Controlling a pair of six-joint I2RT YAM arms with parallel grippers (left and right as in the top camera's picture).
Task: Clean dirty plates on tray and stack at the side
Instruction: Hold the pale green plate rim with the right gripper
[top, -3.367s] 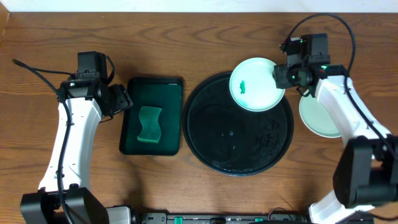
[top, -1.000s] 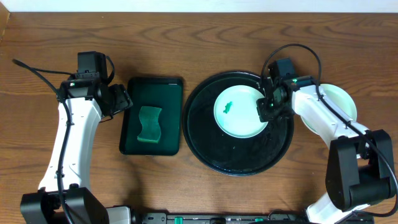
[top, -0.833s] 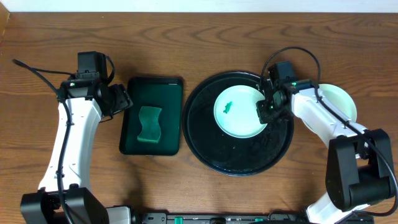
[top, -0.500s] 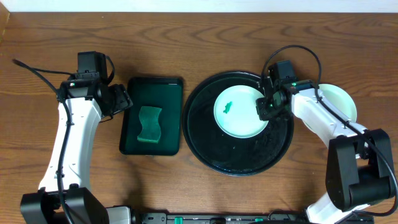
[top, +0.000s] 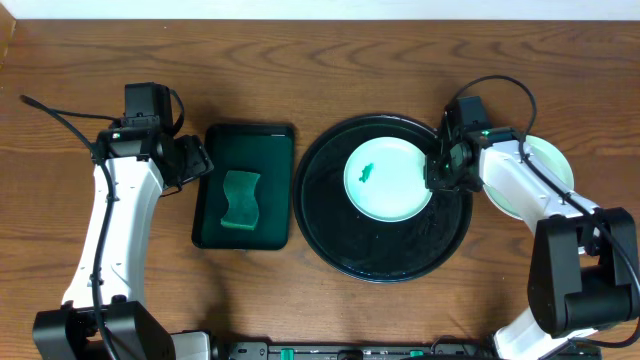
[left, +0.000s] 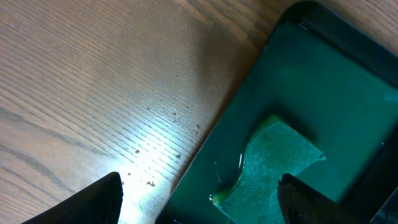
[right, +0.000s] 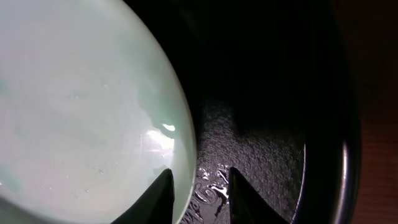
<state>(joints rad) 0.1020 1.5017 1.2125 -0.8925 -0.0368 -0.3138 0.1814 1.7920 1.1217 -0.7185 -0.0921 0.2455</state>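
One white plate (top: 388, 180) with a small green smear (top: 367, 172) lies flat in the upper part of the round black tray (top: 380, 262). My right gripper (top: 440, 172) sits at the plate's right edge, open a little. In the right wrist view the plate (right: 81, 112) rim lies between the right gripper (right: 199, 193) tips, one tip over the plate and one over the wet tray (right: 267, 124), with no squeeze on the rim. Another plate (top: 555, 165) rests on the table right of the tray, partly under the right arm. My left gripper (top: 195, 160) hangs open and empty.
A rectangular dark green tray (top: 215, 235) left of the black tray holds a green sponge (top: 240, 199). In the left wrist view the sponge (left: 273, 168) lies ahead of the wide-spread left gripper (left: 199, 199), which straddles the green tray's (left: 323, 74) left rim.
The right gripper lowered the plate onto the black tray, then its jaws parted off the rim and it shifted slightly right. The left arm has not moved.
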